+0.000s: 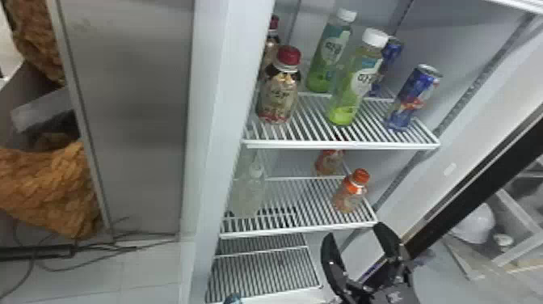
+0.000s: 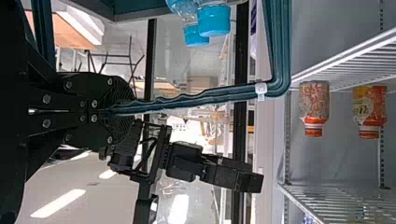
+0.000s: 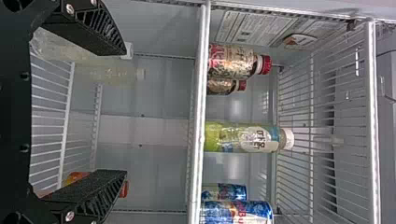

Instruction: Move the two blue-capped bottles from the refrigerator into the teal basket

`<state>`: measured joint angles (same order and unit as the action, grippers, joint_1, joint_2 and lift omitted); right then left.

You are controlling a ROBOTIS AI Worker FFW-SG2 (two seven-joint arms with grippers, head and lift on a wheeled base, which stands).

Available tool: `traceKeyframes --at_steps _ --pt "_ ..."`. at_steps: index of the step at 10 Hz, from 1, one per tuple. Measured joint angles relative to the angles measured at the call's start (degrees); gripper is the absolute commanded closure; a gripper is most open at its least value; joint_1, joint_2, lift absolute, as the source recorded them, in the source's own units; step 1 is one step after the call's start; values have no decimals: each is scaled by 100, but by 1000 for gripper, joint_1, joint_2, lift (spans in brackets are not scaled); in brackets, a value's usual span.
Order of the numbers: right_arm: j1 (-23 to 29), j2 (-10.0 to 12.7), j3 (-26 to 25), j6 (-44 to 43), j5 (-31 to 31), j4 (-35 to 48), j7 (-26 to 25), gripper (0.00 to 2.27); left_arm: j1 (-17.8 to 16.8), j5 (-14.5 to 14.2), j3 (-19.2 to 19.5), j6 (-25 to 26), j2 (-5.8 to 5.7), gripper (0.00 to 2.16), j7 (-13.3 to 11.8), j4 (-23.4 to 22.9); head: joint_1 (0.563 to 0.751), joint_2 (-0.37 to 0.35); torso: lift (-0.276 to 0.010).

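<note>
Left wrist view first: from my station, I judge the job nearly or fully done. One clear plastic bottle with a bright blue cap (image 2: 214,19) and a second blue-capped bottle (image 2: 196,35) appear to stand cap-up in the teal plastic basket (image 2: 144,5), side by side, though I can't tell if they touch. My left tool (image 2: 127,110) is shut at the basket's slim wavy-edged teal handle (image 2: 187,99), with the basket just outside the white-walled refrigerator (image 2: 270,140). My right tool (image 3: 126,112) has its two flat black fingers well apart, with nothing gripped, at the refrigerator's front. What remains on the shelves is stock the task doesn't ask for: tall green bottles with white caps (image 1: 355,81), stout brown-and-cream bottles with red caps (image 1: 280,89), slim blue metal cans (image 1: 414,97), small bottles with orange caps (image 1: 350,192) and a pale clear bottle with a white cap (image 1: 250,190). One point holds me back from calling it finished: a round blue-green thing (image 1: 233,299) pokes up at the head view's bottom edge, cut off, and I can't tell whether it is a cap or something else. If both bottles are indeed seated, as I read it, all I have left is to draw the right tool clear of the shelves and keep the basket level. A tilt on that handle could topple them, so I'd hold the left tool steady and check the bottom edge before ending.
</note>
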<state>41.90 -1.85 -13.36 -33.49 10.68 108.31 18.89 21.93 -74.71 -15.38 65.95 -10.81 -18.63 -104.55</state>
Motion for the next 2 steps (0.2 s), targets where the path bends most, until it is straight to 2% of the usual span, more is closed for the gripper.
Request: traceKeyframes --at_steps 2 --pt "0 1 0 72 4 26 0 105 0 0 0 0 0 1136 0 0 695 -350 -138"
